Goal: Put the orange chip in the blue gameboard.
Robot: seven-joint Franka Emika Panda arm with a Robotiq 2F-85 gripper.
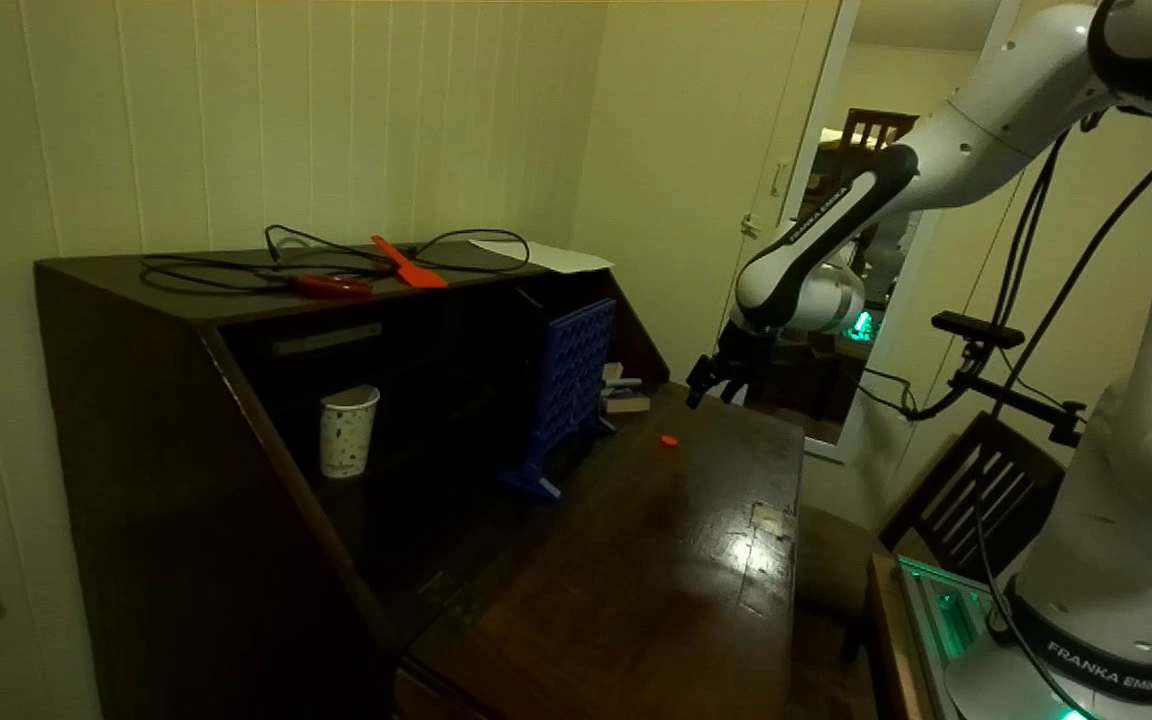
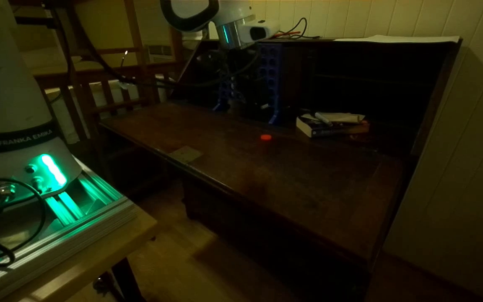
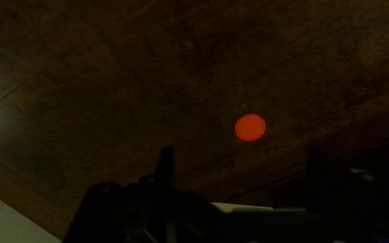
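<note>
The step in hand looks to be the reach for the flat, round, orange-red chip (image 3: 250, 127), apparently plastic, which lies on the dark brown wooden desktop (image 1: 626, 575), well apart from the upright dark-blue plastic gameboard (image 1: 576, 350) with its grid of round holes. The black two-fingered gripper (image 3: 241, 150) hangs above the desktop, fingers spread, with nothing held; in the wrist view the chip shows beyond the tips, within the width of their gap. The next move probably calls for a slight shift to centre on the disc, then a low, careful descent, since something so thin offers little edge to pinch. Placing it in the board has yet to be done. "FRANKA EMIKA" reads in pale capitals on the black collar (image 1: 1104, 662) at the foot of the white robot arm (image 1: 996, 130) in both exterior views, and again, smaller, along the arm in an exterior view. Any lettering on the dark-spined paper book (image 2: 338, 130) is too dim to read.
</note>
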